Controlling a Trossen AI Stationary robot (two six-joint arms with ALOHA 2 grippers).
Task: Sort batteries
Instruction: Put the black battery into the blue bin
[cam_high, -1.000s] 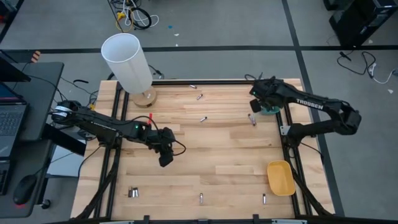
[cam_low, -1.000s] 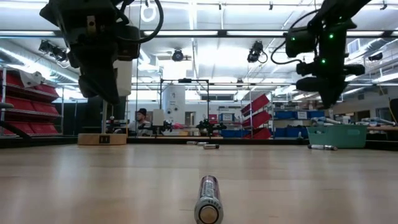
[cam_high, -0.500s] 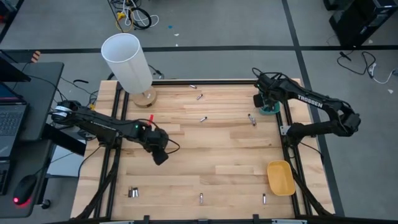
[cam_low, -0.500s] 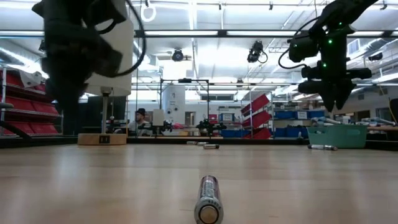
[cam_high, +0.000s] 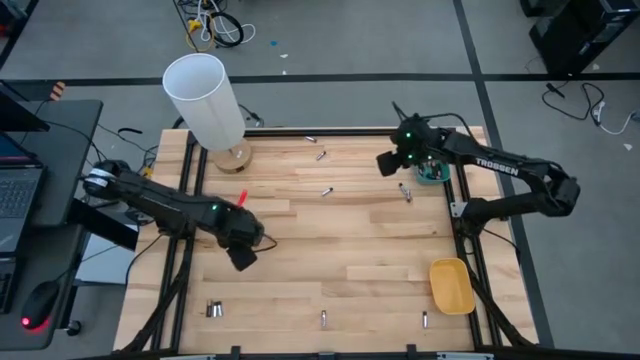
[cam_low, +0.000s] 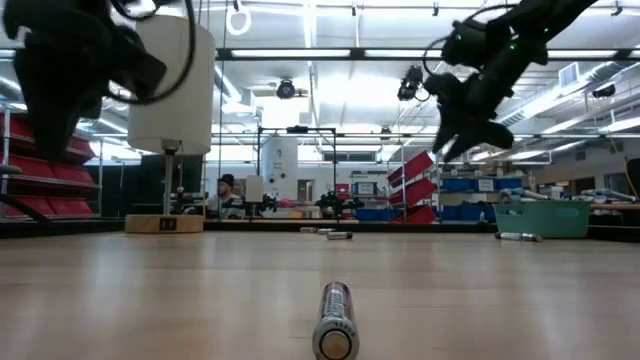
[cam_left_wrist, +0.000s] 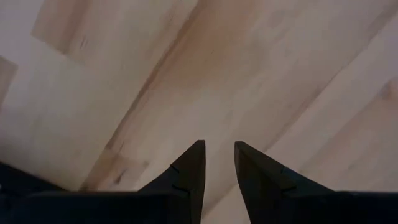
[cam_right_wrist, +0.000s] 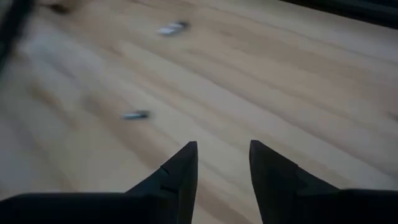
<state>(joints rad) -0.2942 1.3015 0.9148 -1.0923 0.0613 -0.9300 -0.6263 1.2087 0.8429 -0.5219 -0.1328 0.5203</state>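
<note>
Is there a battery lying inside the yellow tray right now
No, in the high view the yellow tray shows only its bare yellow inside, while batteries such as the one near the front edge lie on the wooden table.

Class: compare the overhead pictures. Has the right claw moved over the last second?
Yes. The right claw has swung off the teal tray, toward the table's middle; it is open and empty.

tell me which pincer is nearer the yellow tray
Right. The right pincer is up the table from the yellow tray, while the left pincer sits far across the table.
</note>
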